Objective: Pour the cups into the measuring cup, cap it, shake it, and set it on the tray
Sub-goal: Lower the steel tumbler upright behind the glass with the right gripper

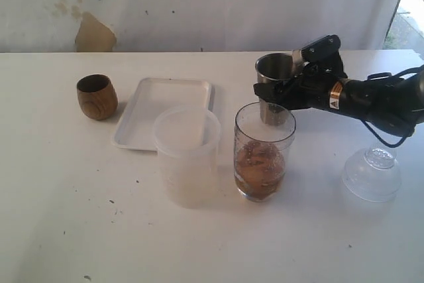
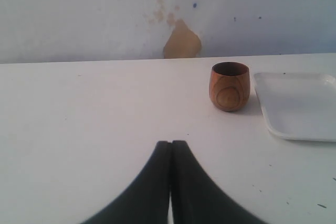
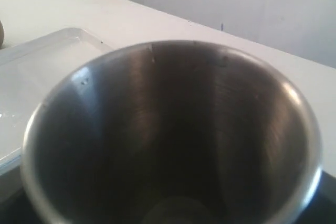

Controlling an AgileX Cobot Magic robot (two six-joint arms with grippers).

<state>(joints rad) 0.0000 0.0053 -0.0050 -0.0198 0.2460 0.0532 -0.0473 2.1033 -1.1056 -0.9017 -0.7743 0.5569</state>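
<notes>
White table (image 1: 59, 217) ran back to a pale wall (image 1: 199, 4) bearing a tan stain (image 1: 95, 34). Clock bearings below are taken on the exterior view with the measuring cup (image 1: 264, 154) as centre.

The measuring cup stood upright on the table near its middle, a little over half full of brown liquid (image 1: 260, 171). A frosted jug (image 1: 187, 157) stood just beside it at 9 o'clock, apart from it. The tray (image 1: 142, 114) lay flat at 10 o'clock, behind the jug, with the jug overlapping its near edge in view. The wooden cup (image 1: 97, 96) stood upright farther out at 10 o'clock, near the tray's outer side but not touching it. A clear domed lid (image 1: 371, 173) rested on the table at 3 o'clock, well apart.

The right gripper (image 1: 291, 74) was clamped around the steel tumbler (image 1: 273, 69), which was upright at 12 o'clock, mouth up. Its base showed through the measuring cup's glass, but contact with the table could not be determined. The right wrist view looked straight down into the tumbler's dark interior.

The left gripper (image 2: 170, 182) was fully closed on nothing, fingers (image 2: 152, 187) pressed together, raised over bare table.
</notes>
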